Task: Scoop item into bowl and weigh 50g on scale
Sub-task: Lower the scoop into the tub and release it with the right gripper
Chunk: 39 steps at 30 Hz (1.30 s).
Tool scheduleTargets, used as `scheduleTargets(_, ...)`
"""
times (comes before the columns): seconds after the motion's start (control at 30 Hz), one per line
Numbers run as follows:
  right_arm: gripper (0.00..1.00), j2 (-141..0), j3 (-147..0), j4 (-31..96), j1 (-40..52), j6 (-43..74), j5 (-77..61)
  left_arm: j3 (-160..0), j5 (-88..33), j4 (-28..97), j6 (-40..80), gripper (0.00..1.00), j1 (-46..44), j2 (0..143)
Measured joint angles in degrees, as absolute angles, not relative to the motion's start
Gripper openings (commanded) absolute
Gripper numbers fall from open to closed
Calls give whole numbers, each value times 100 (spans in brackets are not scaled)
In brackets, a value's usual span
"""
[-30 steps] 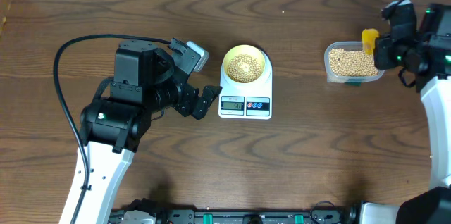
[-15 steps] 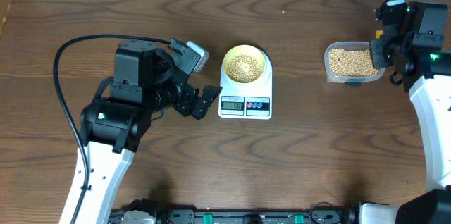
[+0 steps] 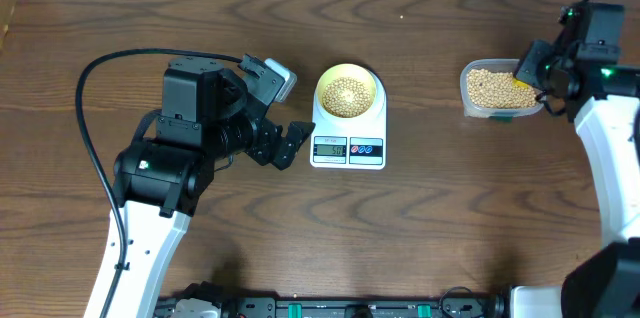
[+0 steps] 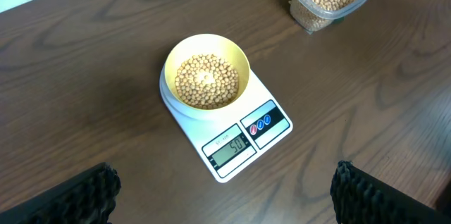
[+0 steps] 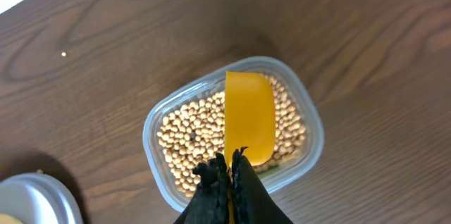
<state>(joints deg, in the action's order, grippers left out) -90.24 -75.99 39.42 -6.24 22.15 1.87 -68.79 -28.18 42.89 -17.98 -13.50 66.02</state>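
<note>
Recorded white digital scale (image 4: 232,122) on brown table (image 3: 450,218), display reading what looks like 50. Found pale yellow bowl (image 4: 239,51) seated on scale platform behind the display, part-filled with tan beans (image 4: 206,81). Located clear plastic tub (image 5: 151,129) well to the right of scale, holding more of the same beans. Noted right fingers (image 5: 211,182) pinched tight on handle of yellow scoop (image 5: 249,115), far right of scale, scoop blade lying over tub contents; cannot confirm blade touching them. Noted left fingers (image 4: 77,196) spread wide, gripping nothing, just left of scale and apart from it.
</note>
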Motion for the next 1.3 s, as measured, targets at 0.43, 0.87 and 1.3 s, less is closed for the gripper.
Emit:
scheduleTargets(0.43,1,-9356,-7599,3918,-622,2810,115,-6879,-2816,4289,-1798,97,-1350,6600)
scheduleTargets(0.87,29,-9529,-7599,3868,-622,2902,91,-6879,-2818,4289,-1798,98,-1350,6602)
scheduleTargets(1.3,39,-9529,-7599,3802,-622,2912,84,-6879,-2816,4289,-1798,97,-1350,6602)
